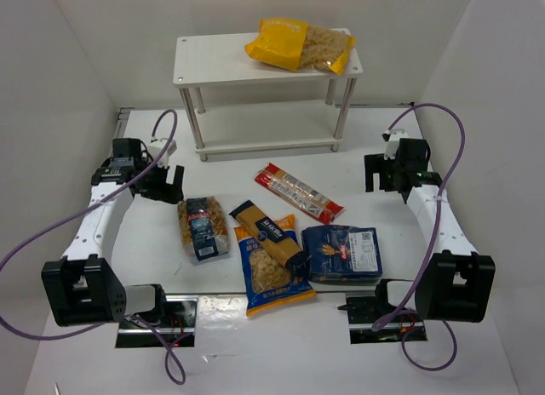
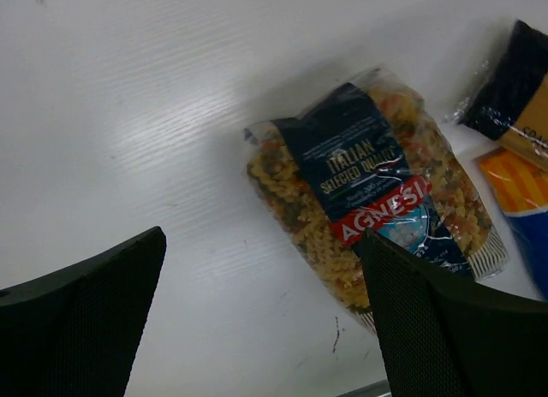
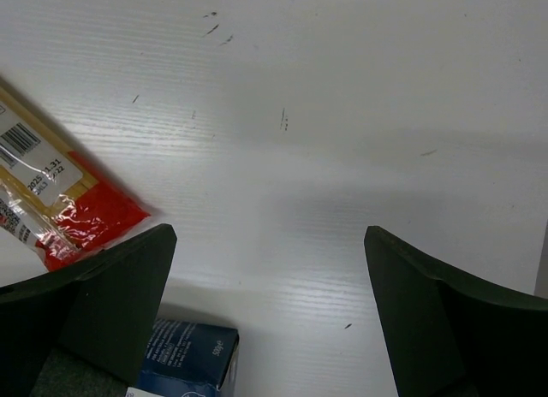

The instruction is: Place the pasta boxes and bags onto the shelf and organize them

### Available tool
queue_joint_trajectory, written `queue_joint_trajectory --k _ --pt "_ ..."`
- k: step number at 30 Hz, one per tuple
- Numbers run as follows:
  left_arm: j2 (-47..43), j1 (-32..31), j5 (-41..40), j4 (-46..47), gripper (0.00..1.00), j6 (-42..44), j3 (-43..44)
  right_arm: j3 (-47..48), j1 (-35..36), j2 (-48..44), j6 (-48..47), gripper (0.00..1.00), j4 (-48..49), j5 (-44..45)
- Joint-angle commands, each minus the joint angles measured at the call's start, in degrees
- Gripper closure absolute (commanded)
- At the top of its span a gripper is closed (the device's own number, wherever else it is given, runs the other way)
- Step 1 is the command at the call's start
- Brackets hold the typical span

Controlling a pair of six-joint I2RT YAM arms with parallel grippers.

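White table (image 1: pixel 281 361) with a white 2-tier shelf (image 1: pixel 213 63) at its far side. 1 pack is on the shelf: the big yellow bag (image 1: pixel 298 44) lies across the right half of the top board. The other 5 packs lie on the table between the 2 arms. The blue-orange bag (image 1: pixel 268 280) is nearest the bases, and the flat dark blue pack (image 1: pixel 342 252) sits just to its right. The long yellow box (image 1: pixel 271 233) slants across the blue-orange bag and appears to rest on it, though the overlap is hard to judge from above. The long red-clear packet (image 1: pixel 298 192) lies diagonally, nearer the shelf. The clear bag (image 1: pixel 203 227) with the dark blue label is leftmost. The left gripper (image 1: pixel 163 184) hangs near this bag's far end with its fingers spread and nothing between them. In the left wrist view the clear bag (image 2: pixel 368 200) lies ahead of the gap and off to its right, partly behind 1 finger. Its long axis runs roughly from the shelf side toward the bases, slightly tilted. The left arm is plainly the nearer one, so the bag is judged the likely next pick. The right gripper (image 1: pixel 383 172) is likewise spread and holds nothing, with bare table in its gap and the packet's red end to its left.
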Motion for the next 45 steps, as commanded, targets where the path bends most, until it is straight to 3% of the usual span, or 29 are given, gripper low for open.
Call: queue_joint_trajectory --k 1,13,23,30,45 --pt "2.43 -3.28 3.23 -3.64 0.0 8.92 3.86 0.65 -0.13 -2.82 -0.88 0.0 -0.42 -1.28" --pt "10.08 -14.27 4.72 -7.87 0.0 12.9 5.89 -0.41 -0.13 -4.57 -0.88 0.0 0.11 -1.29" --pt "12.54 -13.32 -6.97 -2.68 0.0 10.09 0.52 -0.41 -0.13 -5.1 -1.93 0.0 0.11 -2.86" --pt "13.68 -6.11 -0.12 -1.53 0.0 9.57 0.52 -0.41 -0.13 -5.1 -1.93 0.0 0.11 -3.39" --pt "25.55 -4.26 14.11 -5.58 0.0 11.23 6.76 -0.93 -0.13 -4.57 -2.46 0.0 0.11 -3.39"
